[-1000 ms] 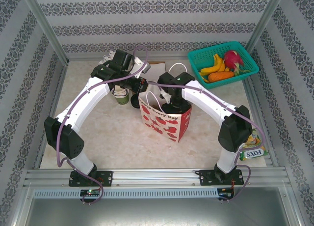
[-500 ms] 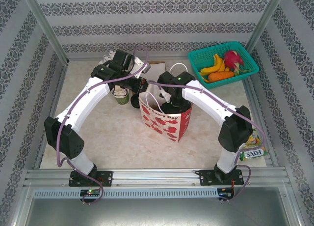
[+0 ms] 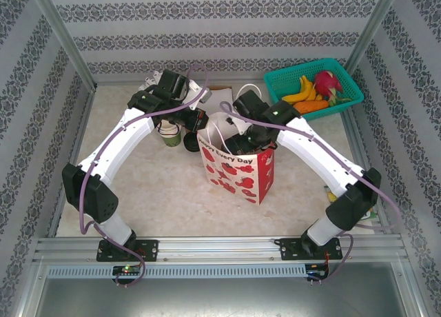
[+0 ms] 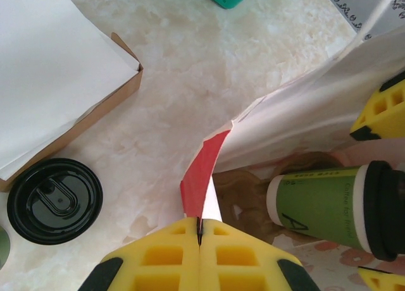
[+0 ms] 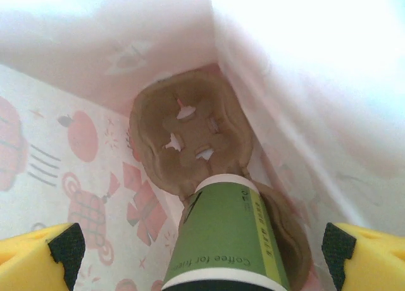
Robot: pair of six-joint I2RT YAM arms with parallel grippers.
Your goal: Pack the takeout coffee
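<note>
The takeout coffee (image 5: pixel 228 234), a green cup with a black lid (image 4: pixel 385 209), stands inside the red-flowered paper bag (image 3: pixel 238 171), its base in the brown cup carrier (image 5: pixel 190 130) on the bag's floor. My right gripper (image 5: pixel 202 256) reaches into the bag from above and is open; its yellow fingers (image 4: pixel 380 111) stand on either side of the lid with gaps showing. My left gripper (image 4: pixel 200 231) is shut on the bag's red top edge (image 4: pixel 201 171) at the left side of the mouth (image 3: pixel 200 127), holding it apart.
A loose black lid (image 4: pixel 54 199) lies on the table left of the bag, beside a white-lined cardboard box (image 4: pixel 57 82). A stack of green cups (image 3: pixel 170 133) stands under the left arm. A green basket (image 3: pixel 348 86) of fruit sits at the back right.
The right arm's elbow has swung out to the right and its wrist now stands higher at the bag's mouth. The bag has shifted a little. The left arm has not moved.
</note>
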